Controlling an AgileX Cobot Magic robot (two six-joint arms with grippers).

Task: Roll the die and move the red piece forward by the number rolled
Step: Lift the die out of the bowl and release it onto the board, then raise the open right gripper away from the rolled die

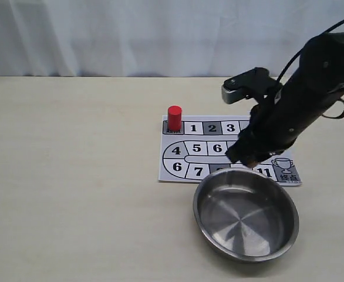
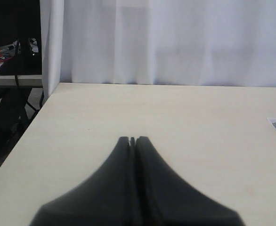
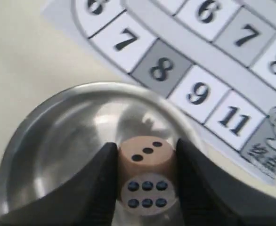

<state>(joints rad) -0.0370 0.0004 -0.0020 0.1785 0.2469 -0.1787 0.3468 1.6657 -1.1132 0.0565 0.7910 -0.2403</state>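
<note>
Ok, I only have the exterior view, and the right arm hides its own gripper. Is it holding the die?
Observer: Yes. The right wrist view shows the right gripper shut on the die, over the metal bowl.
Operator: Which faces show?
Observer: A three-pip face and a six-pip face.
Operator: And the left gripper? It's out of my frame.
Observer: The left gripper is shut with nothing in it, above bare table.

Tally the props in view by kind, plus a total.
die: 1
red piece: 1
numbered game board: 1
steel bowl: 1
Total: 4
</note>
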